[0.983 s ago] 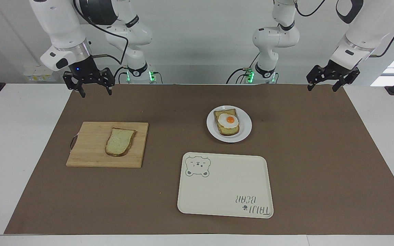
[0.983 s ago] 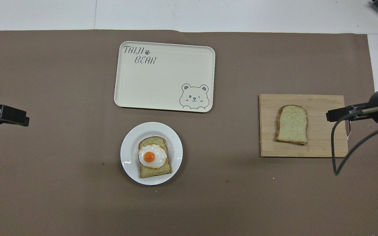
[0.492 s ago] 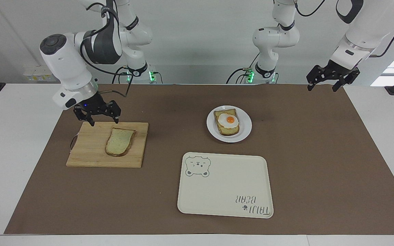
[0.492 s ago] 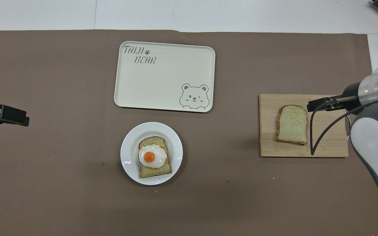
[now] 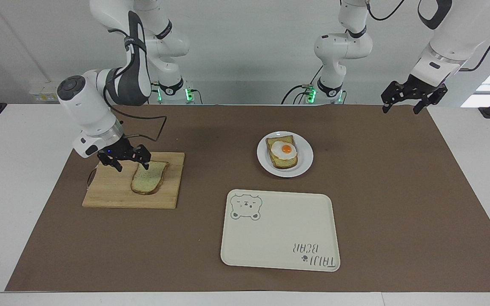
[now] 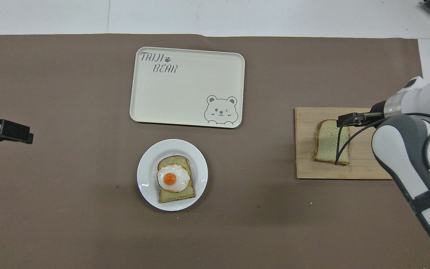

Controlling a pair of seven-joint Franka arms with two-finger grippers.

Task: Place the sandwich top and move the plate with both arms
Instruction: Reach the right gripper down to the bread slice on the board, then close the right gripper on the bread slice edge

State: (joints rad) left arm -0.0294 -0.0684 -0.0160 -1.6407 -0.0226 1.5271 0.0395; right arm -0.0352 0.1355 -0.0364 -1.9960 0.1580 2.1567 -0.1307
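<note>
While on its board, sandwich top (image 5: 148,178) under spread right claw (image 5: 131,165).

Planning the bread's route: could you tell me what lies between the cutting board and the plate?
Only bare brown mat between cutting board and plate, clearest in the overhead view.

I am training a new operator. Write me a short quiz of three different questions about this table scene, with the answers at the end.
1. True or false: the sandwich top lies on the white plate.
2. Which gripper is over the cutting board? A) left gripper B) right gripper
3. Fill in: the toast with the fried egg sits on the ____.

Key:
1. False. It lies on the cutting board.
2. B. The right gripper is open, well above the bread's edge; the left gripper waits, open, over the left arm's end of the table.
3. plate
</note>
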